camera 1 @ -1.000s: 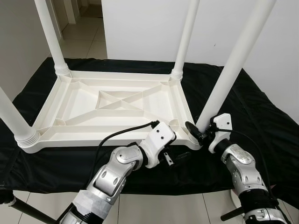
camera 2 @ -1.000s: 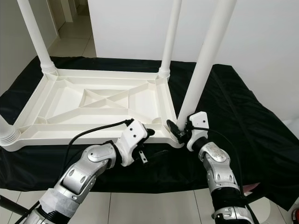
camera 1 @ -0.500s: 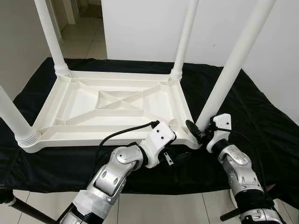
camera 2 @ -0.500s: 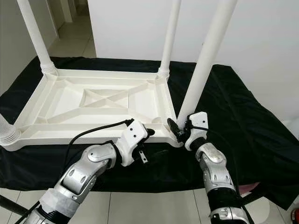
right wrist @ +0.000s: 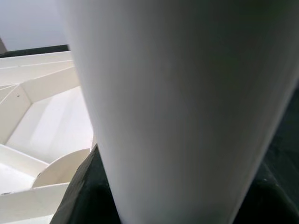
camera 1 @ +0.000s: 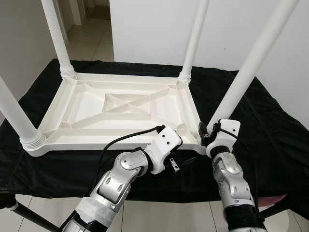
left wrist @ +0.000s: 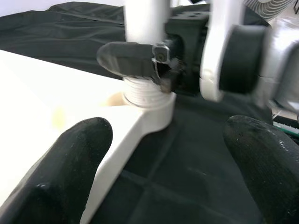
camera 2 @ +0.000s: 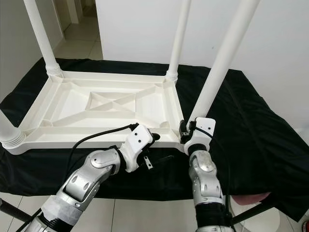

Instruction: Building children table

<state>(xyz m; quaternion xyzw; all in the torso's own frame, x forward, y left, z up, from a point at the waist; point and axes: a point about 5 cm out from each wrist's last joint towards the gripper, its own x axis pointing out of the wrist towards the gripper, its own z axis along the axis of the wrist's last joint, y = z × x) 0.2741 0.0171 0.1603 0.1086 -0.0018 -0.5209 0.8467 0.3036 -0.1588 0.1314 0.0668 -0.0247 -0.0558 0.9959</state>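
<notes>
left gripper point(left wrist: 163, 154): jaws spread wide, arm bent low | right gripper point(camera 1: 208, 137): jaws closed, forearm upright

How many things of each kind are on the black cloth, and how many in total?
Tabletop, upside down: 1
Legs standing in its corners: 4
Total: 5

Right gripper point(camera 1: 206, 137) is now tight against the base of the near-right table leg point(camera 1: 241, 87); a second ago its fingers stuck out left of the leg. Right forearm swings inward, now more upright under the table corner. Head camera shifts slightly.
</notes>
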